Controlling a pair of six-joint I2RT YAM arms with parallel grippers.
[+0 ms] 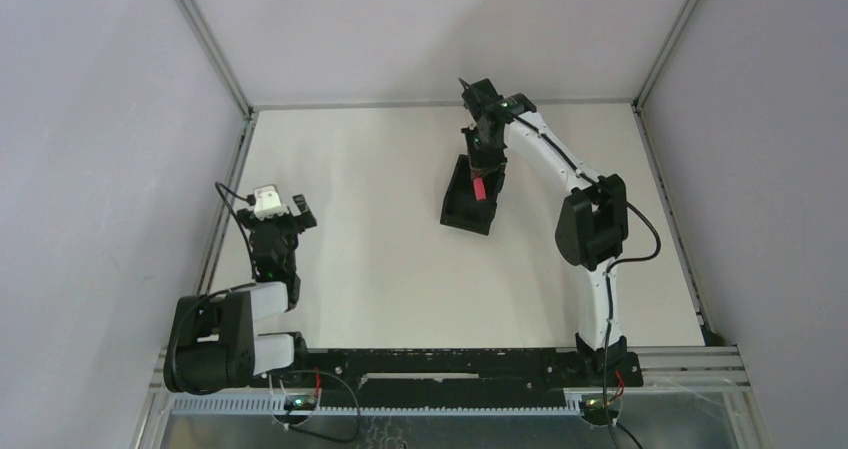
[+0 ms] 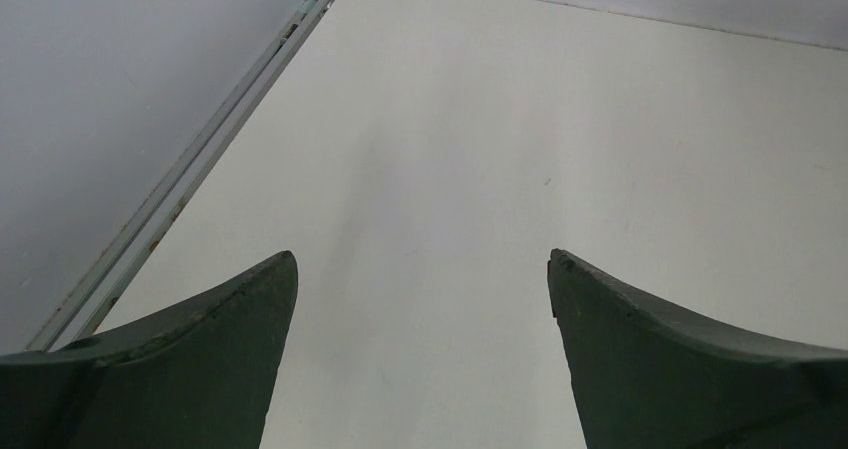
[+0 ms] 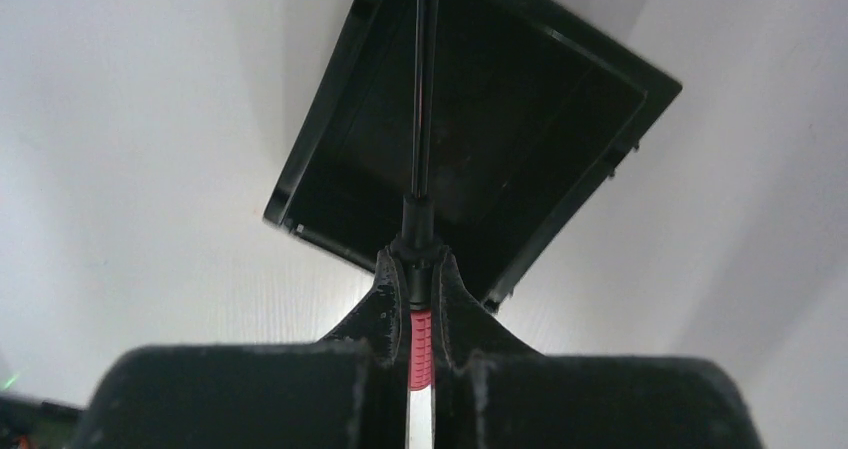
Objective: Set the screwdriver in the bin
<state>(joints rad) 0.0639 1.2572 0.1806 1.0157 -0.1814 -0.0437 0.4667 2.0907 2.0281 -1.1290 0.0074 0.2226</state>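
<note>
Right wrist: R gripper (image 3: 417,264) tight on screwdriver (image 3: 421,347) handle, shaft over bin (image 3: 322,119)

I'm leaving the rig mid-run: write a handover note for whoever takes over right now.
Right gripper: shut on the screwdriver by its red handle, shaft pointing into the bin.
Left gripper: open, empty, over the table at the left.
Done: screwdriver grasped and held over the bin.
Left: lower it and release into the bin.
</note>
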